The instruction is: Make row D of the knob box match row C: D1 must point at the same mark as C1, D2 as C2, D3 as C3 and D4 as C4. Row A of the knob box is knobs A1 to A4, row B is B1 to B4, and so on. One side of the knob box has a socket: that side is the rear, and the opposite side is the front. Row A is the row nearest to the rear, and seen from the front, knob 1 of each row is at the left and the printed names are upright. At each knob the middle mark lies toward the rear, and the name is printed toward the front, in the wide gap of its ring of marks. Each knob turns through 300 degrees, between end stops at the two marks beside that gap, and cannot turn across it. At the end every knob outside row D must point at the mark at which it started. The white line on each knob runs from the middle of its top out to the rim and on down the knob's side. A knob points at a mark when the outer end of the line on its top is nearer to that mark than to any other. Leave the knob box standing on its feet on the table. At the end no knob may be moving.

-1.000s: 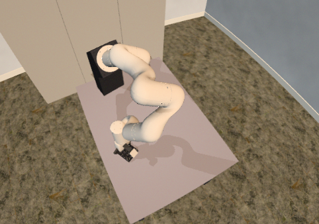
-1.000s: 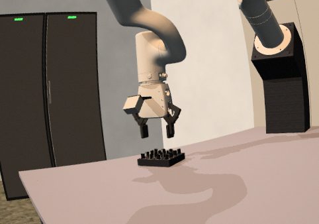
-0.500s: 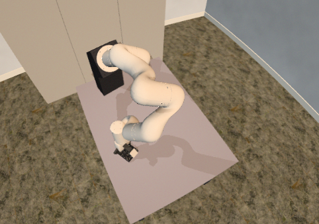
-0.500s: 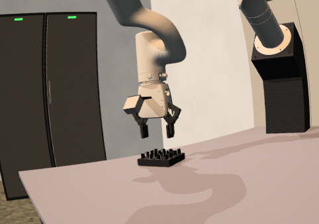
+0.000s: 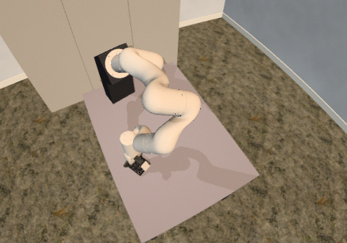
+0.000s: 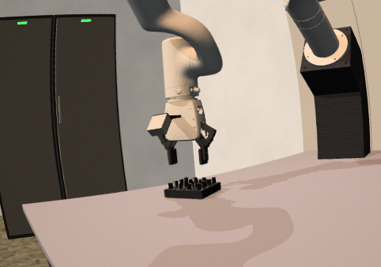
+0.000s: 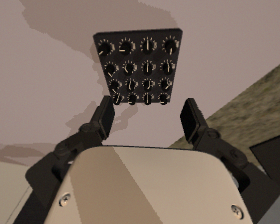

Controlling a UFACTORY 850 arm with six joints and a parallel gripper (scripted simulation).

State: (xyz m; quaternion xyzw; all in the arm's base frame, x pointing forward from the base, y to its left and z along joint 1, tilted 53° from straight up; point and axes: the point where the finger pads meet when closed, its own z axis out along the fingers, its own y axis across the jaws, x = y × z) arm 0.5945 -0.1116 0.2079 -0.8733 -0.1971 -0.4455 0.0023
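The black knob box [image 5: 138,169] [image 6: 182,193] [image 7: 137,58] stands on the table [image 5: 180,202] [image 6: 118,226] [image 7: 56,75]. Its knobs stand in four rows of four with white marks around them. In the wrist view's far row, the leftmost knob [image 7: 105,47] has its line toward the lower left, the second knob [image 7: 126,47] about left, the third knob [image 7: 147,45] along the column, and the rightmost knob [image 7: 170,46] toward the near side. Nearer lines are small; the printed names are unreadable. My gripper [image 6: 187,161] [image 7: 147,105] is open and empty, above the box and touching nothing.
The arm's black pedestal [image 5: 121,88] [image 6: 341,127] stands at the table's wall end. A pale block [image 6: 158,124] is mounted beside the gripper. Dark cabinets [image 6: 87,107] stand beyond the table. A table edge runs close to the box in the wrist view.
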